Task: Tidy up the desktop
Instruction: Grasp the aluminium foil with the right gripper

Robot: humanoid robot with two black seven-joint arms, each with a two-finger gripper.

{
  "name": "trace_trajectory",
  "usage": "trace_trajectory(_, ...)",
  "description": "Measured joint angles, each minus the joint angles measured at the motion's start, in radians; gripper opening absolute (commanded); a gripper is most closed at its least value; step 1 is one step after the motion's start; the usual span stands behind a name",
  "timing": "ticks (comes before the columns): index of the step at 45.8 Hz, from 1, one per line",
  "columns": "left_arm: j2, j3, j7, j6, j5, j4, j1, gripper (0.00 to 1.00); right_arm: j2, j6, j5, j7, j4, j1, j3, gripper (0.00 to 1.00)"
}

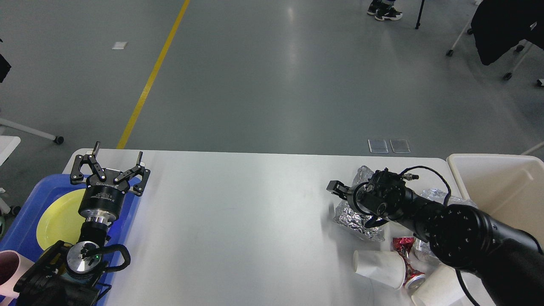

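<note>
Our right gripper (pixel 335 187) hung low over the desktop (pixel 238 221), end-on, so we could not tell its jaws; crumpled foil (pixel 355 216) lay just beneath. Our left gripper (pixel 111 170) stood spread, empty. Best descend squarely onto the foil.

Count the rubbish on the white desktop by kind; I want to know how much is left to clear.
White paper cups: 2
Crumpled foil pieces: 2
Crushed red can: 1
Total: 5 in view on the desktop; the right arm hides part of the pile.
</note>
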Motion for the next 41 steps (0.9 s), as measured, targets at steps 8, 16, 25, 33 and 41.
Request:
trace_trajectory(8, 0.0, 0.0, 0.0, 0.0, 0.0, 0.0, 0.0, 0.96, 0.009, -0.029, 0.002, 0.004, -0.007, -0.019, 0.014, 1.0)
trace_trajectory(16, 0.0, 0.0, 0.0, 0.0, 0.0, 0.0, -0.001, 0.96, 0.011, -0.03, 0.003, 0.003, 0.003, 0.003, 0.032, 1.0)
trace_trajectory(25, 0.0, 0.0, 0.0, 0.0, 0.0, 0.0, -0.001, 0.96, -0.008, -0.035, 0.003, 0.001, 0.047, 0.044, 0.04, 1.0)
trace_trajectory(33, 0.0, 0.0, 0.0, 0.0, 0.0, 0.0, -0.001, 0.96, -0.01, -0.04, 0.003, 0.002, 0.051, 0.047, 0.033, 0.92)
trace_trajectory(41, 0.0, 0.0, 0.0, 0.0, 0.0, 0.0, -0.001, 0.96, 0.008, -0.049, 0.002, 0.002, 0.039, 0.039, 0.031, 0.81)
